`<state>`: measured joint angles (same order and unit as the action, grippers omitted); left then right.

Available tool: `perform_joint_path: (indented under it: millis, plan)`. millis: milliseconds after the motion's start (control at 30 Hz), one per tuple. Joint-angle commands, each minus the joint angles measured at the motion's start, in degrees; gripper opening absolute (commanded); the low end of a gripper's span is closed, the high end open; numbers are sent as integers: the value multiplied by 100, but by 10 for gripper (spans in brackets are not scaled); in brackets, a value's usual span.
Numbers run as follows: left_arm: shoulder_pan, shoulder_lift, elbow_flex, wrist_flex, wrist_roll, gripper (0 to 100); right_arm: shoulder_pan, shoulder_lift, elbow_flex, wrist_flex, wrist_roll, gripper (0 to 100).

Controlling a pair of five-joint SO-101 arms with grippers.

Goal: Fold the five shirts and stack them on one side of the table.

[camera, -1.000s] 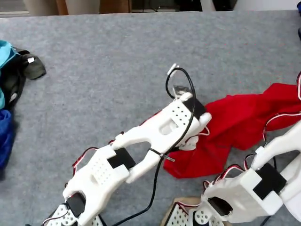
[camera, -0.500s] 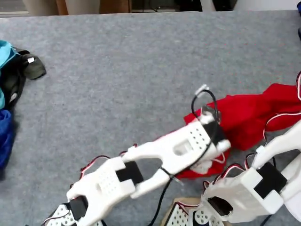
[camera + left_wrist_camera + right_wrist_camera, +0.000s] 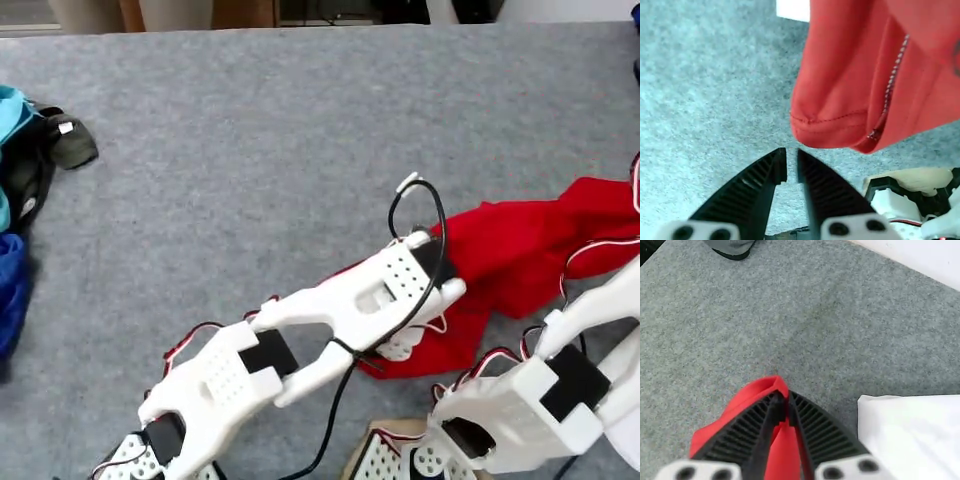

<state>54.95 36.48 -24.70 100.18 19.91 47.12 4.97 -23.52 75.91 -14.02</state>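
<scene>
Tabletop: grey, felt-like tabletop (image 3: 250, 150), with a wide open stretch across the middle and the far side
Red shirt: the red shirt (image 3: 520, 250) lies crumpled by the right edge, close to the arm bases, with part of it under the left arm (image 3: 330, 310)
Left fingers: the left gripper (image 3: 790, 157) has its fingers (image 3: 757, 192) nearly together, with a thin slit between the tips and nothing in it; a stitched fold of the red shirt sits just beyond the tips, apart from them
Right fingers: the right gripper (image 3: 783, 396) has its fingers (image 3: 747, 437) clamped on a fold of the red shirt, with cloth showing at the tips and between them
Right arm: the right arm (image 3: 540, 400) sits at the near right corner, beside the shirt's near edge
Other shirts: a pile of shirts (image 3: 20, 160), teal, black and blue, lies at the left edge, well apart from the red one
Open room: open surface runs between the pile and the left arm, and along the far edge
</scene>
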Motion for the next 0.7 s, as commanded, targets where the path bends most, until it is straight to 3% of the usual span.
perform_joint_path:
  millis: [0,433,667]
  plan:
    - [-79,-119,-97,44,-123,138,-75,-13,-13,-123,53,6]
    - [-132,-31,-158,-211,-141,161,-75,-13,-13,-114,53,6]
    - [-352,752,-343,-281,-132,157,-75,-13,-40,-114,53,6]
